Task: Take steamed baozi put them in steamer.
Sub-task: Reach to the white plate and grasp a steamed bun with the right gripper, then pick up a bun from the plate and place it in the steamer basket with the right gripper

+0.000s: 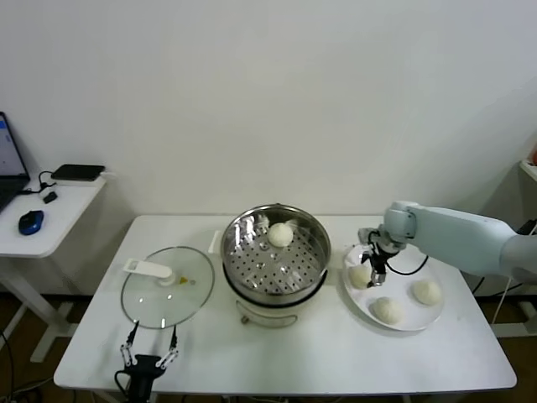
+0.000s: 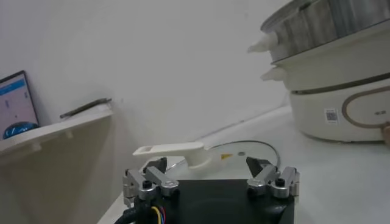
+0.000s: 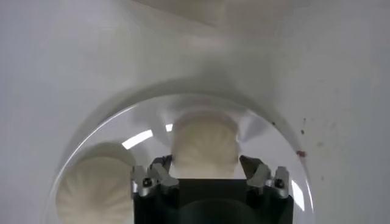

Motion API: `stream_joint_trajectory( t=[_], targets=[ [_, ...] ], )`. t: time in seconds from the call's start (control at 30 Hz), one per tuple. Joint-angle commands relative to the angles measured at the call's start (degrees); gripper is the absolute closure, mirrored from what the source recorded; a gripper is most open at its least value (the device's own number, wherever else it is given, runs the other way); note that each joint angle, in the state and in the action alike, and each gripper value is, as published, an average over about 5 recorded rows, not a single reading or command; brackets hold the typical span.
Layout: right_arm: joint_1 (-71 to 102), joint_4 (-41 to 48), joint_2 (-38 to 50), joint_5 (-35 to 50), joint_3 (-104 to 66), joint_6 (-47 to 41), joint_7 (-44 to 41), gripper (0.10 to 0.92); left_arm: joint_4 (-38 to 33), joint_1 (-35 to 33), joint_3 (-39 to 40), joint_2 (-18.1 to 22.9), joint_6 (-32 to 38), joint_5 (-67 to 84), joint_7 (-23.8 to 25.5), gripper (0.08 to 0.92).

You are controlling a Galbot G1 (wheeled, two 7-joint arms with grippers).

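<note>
R gripper (image 3: 206, 172): lowered over plate (image 1: 434, 316), fingers set either side of one baozi (image 3: 205, 145), closing on its sides – not yet clamped on it.
Other baozi: two on plate; one (image 1: 280, 234) seen in steamer (image 1: 315, 232).
L gripper (image 2: 210, 179): parked at table's front edge near glass lid (image 1: 166, 288), fingers apart, nothing held.

We see bright, even light; soft shadow rings the plate (image 3: 268, 131) beyond the fingers (image 3: 159, 173), glare streaks its rim, and nearby buns (image 3: 204, 143) blur.
</note>
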State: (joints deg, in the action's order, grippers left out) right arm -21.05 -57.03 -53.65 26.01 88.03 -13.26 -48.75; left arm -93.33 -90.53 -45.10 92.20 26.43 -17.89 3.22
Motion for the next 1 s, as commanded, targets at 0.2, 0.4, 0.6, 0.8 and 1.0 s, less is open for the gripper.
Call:
stream_joint_trajectory(
  t=[0.2,0.4,0.6,0.8,1.0],
  targets=[
    [-1.3,-1.0,0.5,0.0,-0.2,-0.1,-0.8,0.380,-0.3,-0.2,-0.1,2.0,-0.1,-0.1,0.0,0.177],
    [-9.6,-4.6,2.5,3.5,5.1,0.2,-2.1,0.395,-0.8,-0.5,-0.1,2.1,-0.2,-0.5,-0.2,0.177],
    [-26.2,-12.8,4.5,10.9,15.8,0.8,-4.6,0.406,-1.6,-1.0,-0.1,2.0,-0.5,-0.8,-0.2,0.177],
    [-44.0,-24.2,4.5,21.7,24.9,-0.3,-6.2,0.406,-2.2,-1.3,0.1,2.0,-0.9,-1.1,-0.1,0.177],
    [-54.3,-32.9,1.9,29.5,27.6,-3.0,-6.4,0.406,-2.8,-1.4,0.5,2.0,-1.3,-1.2,-0.1,0.177]
  ],
)
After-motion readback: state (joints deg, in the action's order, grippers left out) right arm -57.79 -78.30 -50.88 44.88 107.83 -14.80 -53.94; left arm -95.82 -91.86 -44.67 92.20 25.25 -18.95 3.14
